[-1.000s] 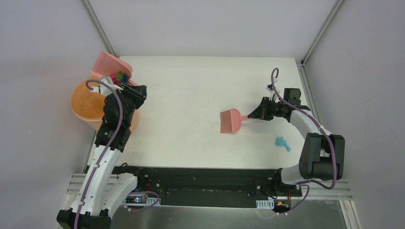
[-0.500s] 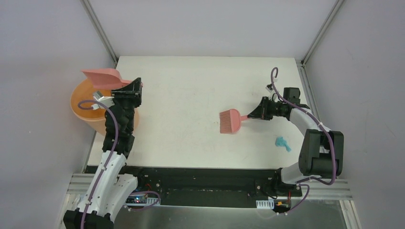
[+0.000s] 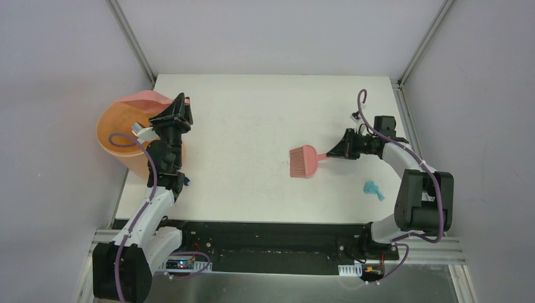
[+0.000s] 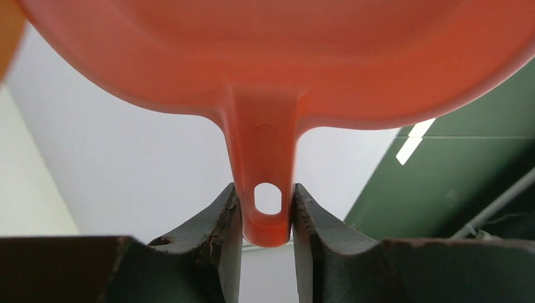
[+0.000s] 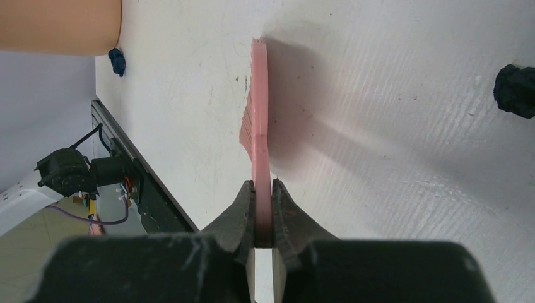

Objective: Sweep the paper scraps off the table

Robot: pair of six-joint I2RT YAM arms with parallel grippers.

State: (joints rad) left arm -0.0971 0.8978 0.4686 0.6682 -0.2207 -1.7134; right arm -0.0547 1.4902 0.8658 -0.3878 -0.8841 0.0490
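Seen from overhead, the left gripper [image 3: 171,117] hangs at the left edge of the flat matte white tabletop [image 3: 252,107]. It holds a smooth pink plastic dustpan [image 3: 142,100] tipped over a big round orange bucket [image 3: 120,136], which stands on the table's left end. Only its wrist camera shows the grip: the jaws are partly open, pinching the handle tip (the end with the hanging hole).

The right gripper [image 3: 337,151] is clamped tight on a pink hand brush [image 3: 304,161], whose fanned bristles rest on the table just ahead of the fingers. A crumpled teal paper wad [image 3: 373,189] lies behind that gripper, near the table's right edge.

The right wrist view shows a dark blue paper wad [image 5: 117,61] far ahead of the brush, near the bucket and the black front edge. It also shows a dark wad [image 5: 516,90] off to one side, which the overhead view does not show. Bare tabletop spans the wide gap between the grippers.
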